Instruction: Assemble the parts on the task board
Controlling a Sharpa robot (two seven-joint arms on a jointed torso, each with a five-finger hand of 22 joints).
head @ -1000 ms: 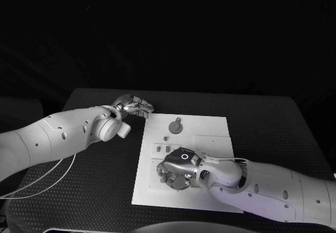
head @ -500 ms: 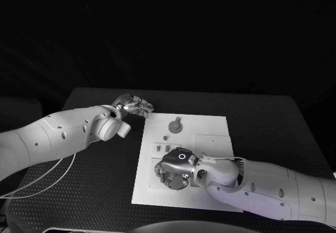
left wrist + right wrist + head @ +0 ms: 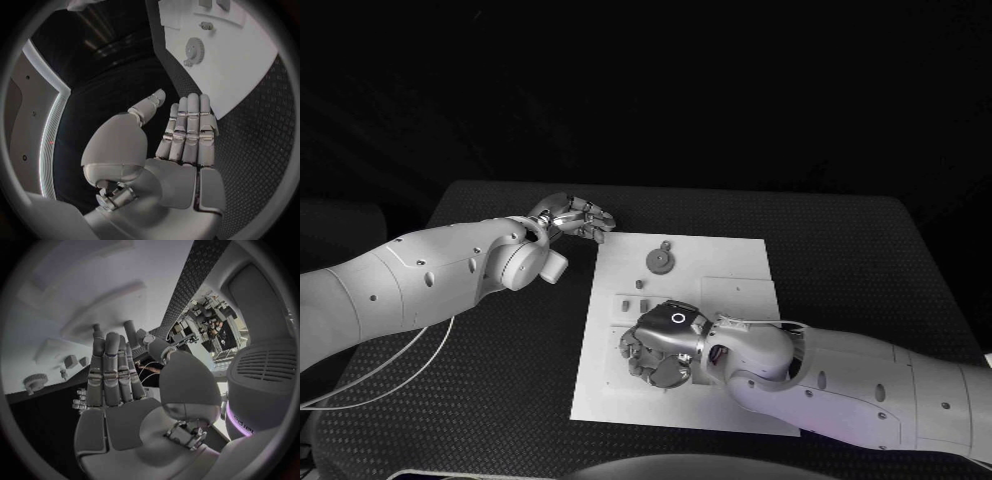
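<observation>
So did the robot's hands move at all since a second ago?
Only a little. The right hand shifted slightly over the near part of the task board, first toward the robot's left, then back. The left hand stayed open by the board's far left corner, and the round gear didn't move.

A black table with a fine dotted texture and rounded corners stood in a very dark room. Behind it everything was black. Beside the table a pale curved strip bordered a grey surface, possibly the floor. Cluttered equipment crowded the distance.
</observation>
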